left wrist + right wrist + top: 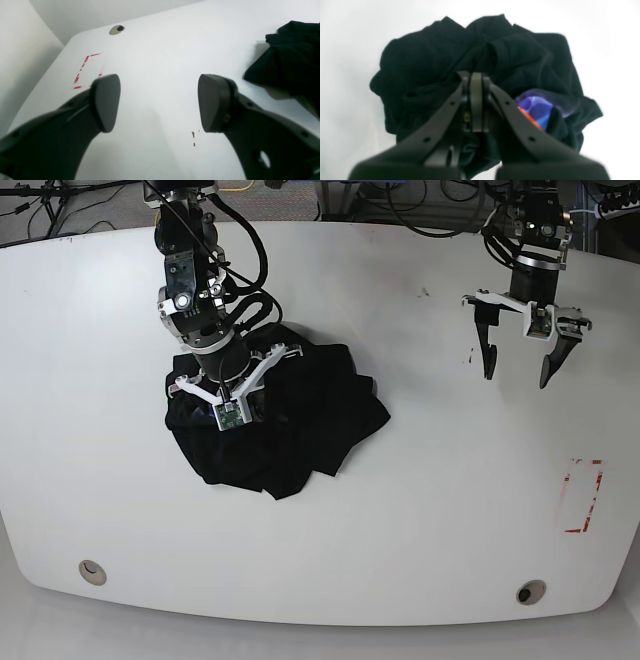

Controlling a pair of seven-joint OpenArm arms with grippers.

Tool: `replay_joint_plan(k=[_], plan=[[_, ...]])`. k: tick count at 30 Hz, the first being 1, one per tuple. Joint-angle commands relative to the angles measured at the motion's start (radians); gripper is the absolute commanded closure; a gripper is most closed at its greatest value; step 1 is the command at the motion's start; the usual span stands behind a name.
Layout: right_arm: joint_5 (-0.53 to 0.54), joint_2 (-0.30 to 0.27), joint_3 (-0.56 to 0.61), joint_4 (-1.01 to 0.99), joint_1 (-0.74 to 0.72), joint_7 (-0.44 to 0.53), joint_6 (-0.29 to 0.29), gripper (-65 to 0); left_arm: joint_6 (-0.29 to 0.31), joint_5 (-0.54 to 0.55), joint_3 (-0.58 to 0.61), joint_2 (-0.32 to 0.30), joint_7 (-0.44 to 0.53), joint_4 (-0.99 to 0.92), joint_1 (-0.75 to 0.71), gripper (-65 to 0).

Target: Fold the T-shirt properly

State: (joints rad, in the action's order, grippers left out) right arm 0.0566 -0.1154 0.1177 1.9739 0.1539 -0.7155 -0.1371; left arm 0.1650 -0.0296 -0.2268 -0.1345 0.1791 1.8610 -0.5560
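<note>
1. The T-shirt (290,420) lies crumpled in a heap on the white tabletop (400,510), toward the right arm's side
2. The right pincer (476,82) is clamped together on a bunched fold at the top of the heap (a blue-purple and orange print (537,108) peeks out just beside it)
3. The left pincer (160,102) hangs wide apart over bare tabletop, holding nothing, well apart from the garment
4. A red outline (583,496) marks the tabletop near its edge

Large black soft-fabric T-shirt (290,420): crumpled in a loose, rumpled heap, unfolded, lying on the white counter (400,510) left of centre in the base view. Deep folds and creases throughout. Small blue-purple and orange printed graphic (537,110) peeks out between folds.
</note>
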Motion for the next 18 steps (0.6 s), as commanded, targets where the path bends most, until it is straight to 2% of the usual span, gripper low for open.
replay_joint_plan(k=[1,18], plan=[[0.005,-0.005,-0.002,0.027,-0.006,0.022,-0.009,0.0,-0.008,0.000,-0.003,-0.009,0.026,0.012,0.004,-45.7],[0.008,0.001,0.010,0.028,-0.025,0.018,0.003,0.0,-0.007,0.003,-0.004,-0.009,0.031,0.017,0.001,-46.1]])
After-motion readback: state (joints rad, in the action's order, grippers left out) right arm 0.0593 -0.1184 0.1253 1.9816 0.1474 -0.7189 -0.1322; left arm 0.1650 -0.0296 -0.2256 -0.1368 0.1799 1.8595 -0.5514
